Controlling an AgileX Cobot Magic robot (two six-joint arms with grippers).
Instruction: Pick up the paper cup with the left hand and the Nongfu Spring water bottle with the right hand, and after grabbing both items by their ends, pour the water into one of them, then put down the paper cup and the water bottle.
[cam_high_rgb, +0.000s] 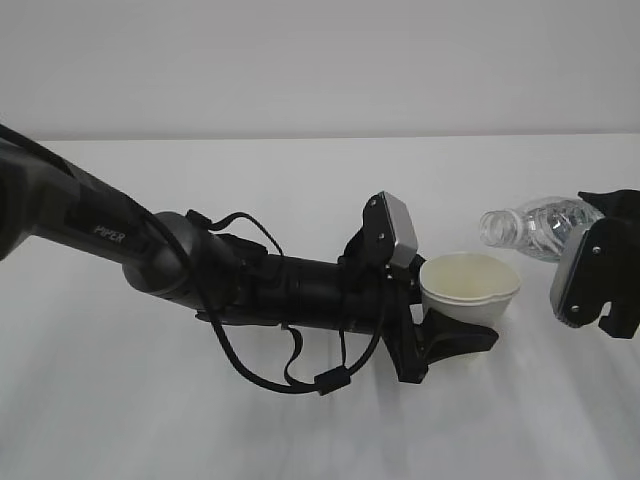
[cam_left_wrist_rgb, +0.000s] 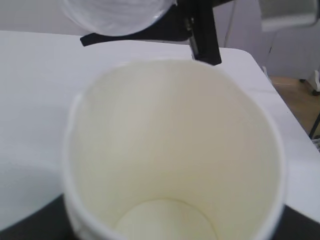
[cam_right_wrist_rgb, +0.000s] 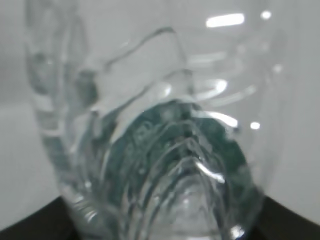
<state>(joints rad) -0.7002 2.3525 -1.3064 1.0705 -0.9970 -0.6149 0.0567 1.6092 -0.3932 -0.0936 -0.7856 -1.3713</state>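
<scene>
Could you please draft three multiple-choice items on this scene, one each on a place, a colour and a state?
1. Where is the mouth of the Nongfu Spring water bottle relative to the paper cup?
A. above and to its right
B. inside it
C. below it

2. What colour is the cup's inside?
A. red
B. cream
C. blue

3. How is the bottle held?
A. upright
B. tipped sideways, mouth toward the cup
C. upside down

Answers: 1 A, the exterior view shows the mouth up and right of the rim, apart from it. 2 B, the left wrist view shows a cream interior. 3 B, it lies nearly level in the right pincer.
</scene>
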